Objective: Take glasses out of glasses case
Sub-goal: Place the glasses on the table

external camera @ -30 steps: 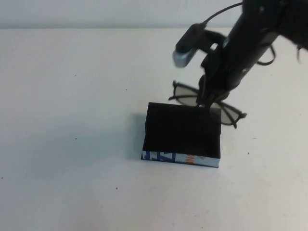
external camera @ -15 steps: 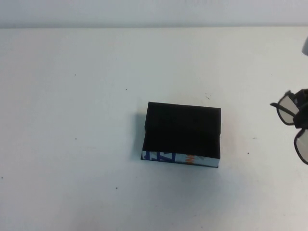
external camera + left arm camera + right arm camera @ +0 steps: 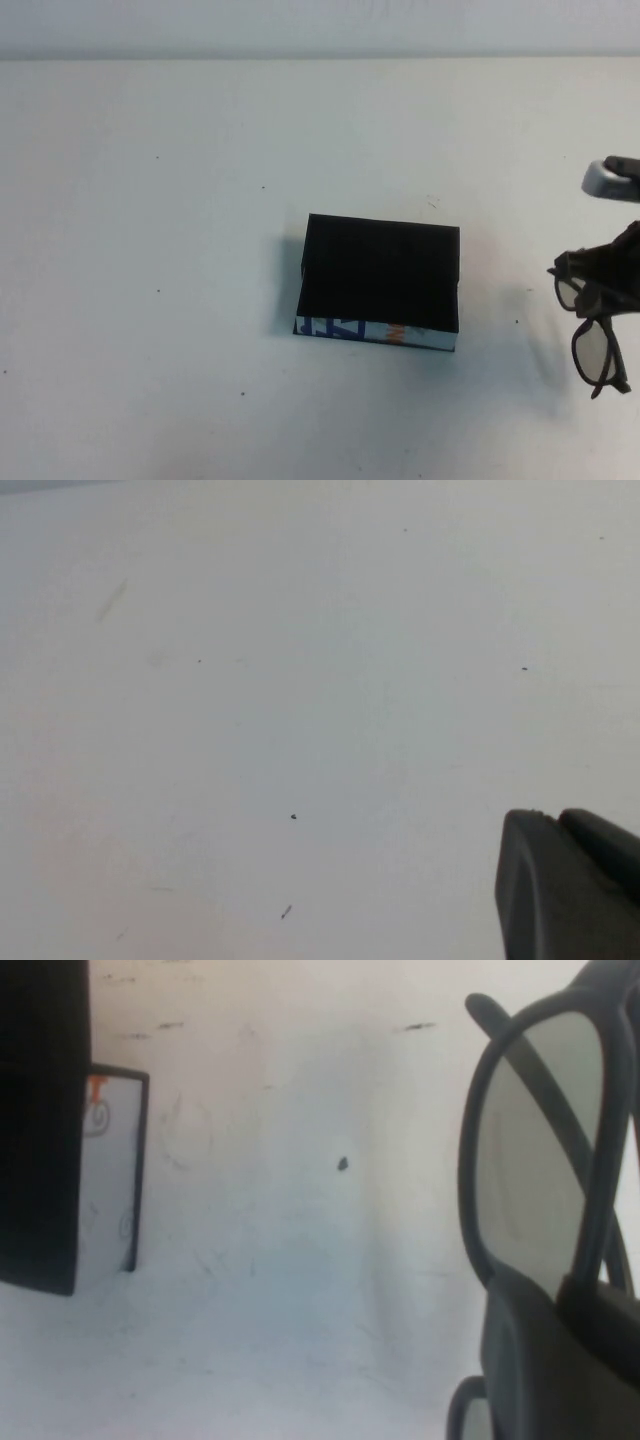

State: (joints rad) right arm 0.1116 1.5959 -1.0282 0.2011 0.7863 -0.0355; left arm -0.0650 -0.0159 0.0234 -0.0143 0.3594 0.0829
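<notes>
step: glasses (image 3: 592, 322) are out of the glasses case (image 3: 380, 278) and held at the desk's (image 3: 150, 200) right edge; removal looks done, set-down remains.
right hand: right hand (image 3: 610, 288) at the far right, clamped on the frame near the bridge.
left hand: left hand (image 3: 570, 890) over bare desk; it is closed.
next move: likely lowering gently onto the desk well apart from the case, then letting go.
glasses: black plastic frame, squarish faintly tinted lenses, thin arms.
case: shallow black rectangular box near the desk's middle, white side panel with blue and orange print.
desk: plain white, matte, few specks.
</notes>
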